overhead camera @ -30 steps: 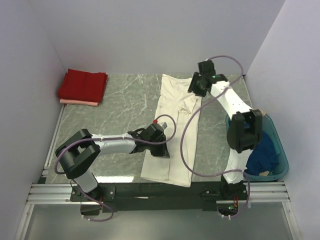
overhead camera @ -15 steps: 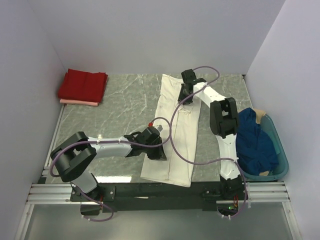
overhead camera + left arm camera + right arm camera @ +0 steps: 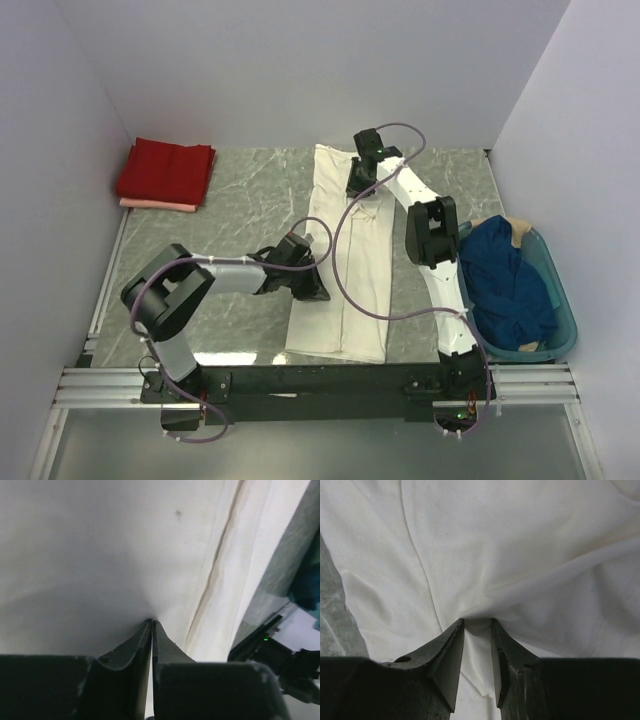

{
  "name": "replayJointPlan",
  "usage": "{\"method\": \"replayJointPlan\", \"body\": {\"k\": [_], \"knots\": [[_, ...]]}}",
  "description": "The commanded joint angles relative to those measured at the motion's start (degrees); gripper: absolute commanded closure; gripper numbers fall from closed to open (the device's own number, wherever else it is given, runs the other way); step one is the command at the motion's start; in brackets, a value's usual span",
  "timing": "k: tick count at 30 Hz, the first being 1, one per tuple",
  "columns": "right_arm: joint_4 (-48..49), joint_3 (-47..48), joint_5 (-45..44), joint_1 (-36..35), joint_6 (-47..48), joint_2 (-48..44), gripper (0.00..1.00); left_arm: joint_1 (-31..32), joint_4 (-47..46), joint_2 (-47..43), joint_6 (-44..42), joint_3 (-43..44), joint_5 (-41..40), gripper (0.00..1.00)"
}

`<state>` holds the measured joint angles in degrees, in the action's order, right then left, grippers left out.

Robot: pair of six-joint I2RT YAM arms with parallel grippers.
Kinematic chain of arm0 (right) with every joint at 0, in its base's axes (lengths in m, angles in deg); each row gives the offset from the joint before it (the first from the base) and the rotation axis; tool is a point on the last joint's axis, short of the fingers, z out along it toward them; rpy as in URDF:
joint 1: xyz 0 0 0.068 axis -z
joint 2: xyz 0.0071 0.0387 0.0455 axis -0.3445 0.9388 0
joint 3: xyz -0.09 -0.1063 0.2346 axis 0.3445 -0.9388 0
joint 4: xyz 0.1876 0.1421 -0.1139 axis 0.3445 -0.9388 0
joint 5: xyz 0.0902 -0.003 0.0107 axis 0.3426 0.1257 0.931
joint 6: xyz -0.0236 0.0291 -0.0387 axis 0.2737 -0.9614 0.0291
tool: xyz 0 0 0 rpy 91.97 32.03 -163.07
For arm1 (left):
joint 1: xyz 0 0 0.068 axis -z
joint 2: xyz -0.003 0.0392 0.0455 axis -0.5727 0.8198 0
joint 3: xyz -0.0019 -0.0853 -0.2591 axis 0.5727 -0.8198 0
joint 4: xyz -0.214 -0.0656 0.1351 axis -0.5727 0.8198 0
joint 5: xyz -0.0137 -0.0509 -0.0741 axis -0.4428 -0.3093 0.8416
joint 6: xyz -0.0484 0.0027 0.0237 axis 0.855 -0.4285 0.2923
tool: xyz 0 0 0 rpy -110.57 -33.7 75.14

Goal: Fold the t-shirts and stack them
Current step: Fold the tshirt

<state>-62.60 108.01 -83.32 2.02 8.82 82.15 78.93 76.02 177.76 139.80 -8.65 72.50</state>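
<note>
Cloth is caught in the left grip only. The white shirt lies as a long narrow strip down the middle of the table. The left gripper sits at the strip's left edge, nearer the arm bases than the far end. Its jaws are pressed together on a pinch of cloth that puckers at the tips in the wrist view. The right gripper is at the far end of the strip, its jaws partway apart with a raised ridge of cloth loose at their tips.

The step looks like a fold across the length, far end brought over toward the near end.

- The right pinch may catch only the top layer, so lift a little and check that the whole end rises.
- Carry that end low and straight along the strip, so the side edges land on each other.
- Let the left pinch anchor the cloth until the fold is down.
- Mind the cable looping over the shirt, since it could drag the cloth askew.

The red shirt lies folded on the pink shirt in the far left corner, where this one likely goes next. The blue shirt is heaped in the basket at the right.
</note>
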Motion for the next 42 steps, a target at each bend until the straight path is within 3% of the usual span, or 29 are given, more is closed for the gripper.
{"method": "replayJointPlan", "body": {"k": [1, 8, 12, 17, 20, 23, 26, 29, 36, 42], "knots": [[0.15, 3.57, 2.37, -0.33, 2.65, 4.2, 0.64, -1.27, -3.26, 3.45, 0.66, 4.14, 2.57, 0.89], [1.3, 5.96, 4.31, 0.82, 4.94, 3.25, 0.54, -2.85, -3.35, 5.75, 1.81, 8.01, 3.98, 0.89], [2.88, -0.97, 2.64, 0.82, 5.38, -6.83, 0.45, -2.85, -1.24, 2.41, -0.12, 7.75, 2.93, 0.83], [1.82, -7.3, 0.18, 0.99, 3.45, -18.97, 0.42, -2.15, 2.63, -3.03, -6.53, 7.84, 3.98, 0.75], [4.72, -19.32, -0.18, 0.99, 0.64, -30.04, 0.42, -0.14, 5.79, -5.15, -9.69, 7.83, 5.12, 0.69], [10.59, -36.71, 0.69, 0.9, -3.22, -42.96, 0.43, 3.11, 8.08, -5.59, -12.16, 8.1, 4.95, 0.65], [18.68, -61.81, 4.74, 0.29, -8.14, -60.15, 0.44, 6.98, 9.05, -5.33, -12.52, 7.58, 3.9, 0.6], [20.81, -75.99, 4.74, -1.72, -10.0, -68.46, 0.44, 8.83, 9.49, -4.46, -12.78, 7.13, 3.1, 0.59], [15.72, -95.19, 5.88, -5.5, -13.24, -90.06, 0.46, 13.67, 12.12, -3.49, -14.1, 6.87, 0.73, 0.56], [13.34, -102.85, 6.94, -8.76, -15.89, -97.21, 0.48, 14.72, 13.44, -2.26, -15.51, 6.26, -0.5, 0.56]]}}
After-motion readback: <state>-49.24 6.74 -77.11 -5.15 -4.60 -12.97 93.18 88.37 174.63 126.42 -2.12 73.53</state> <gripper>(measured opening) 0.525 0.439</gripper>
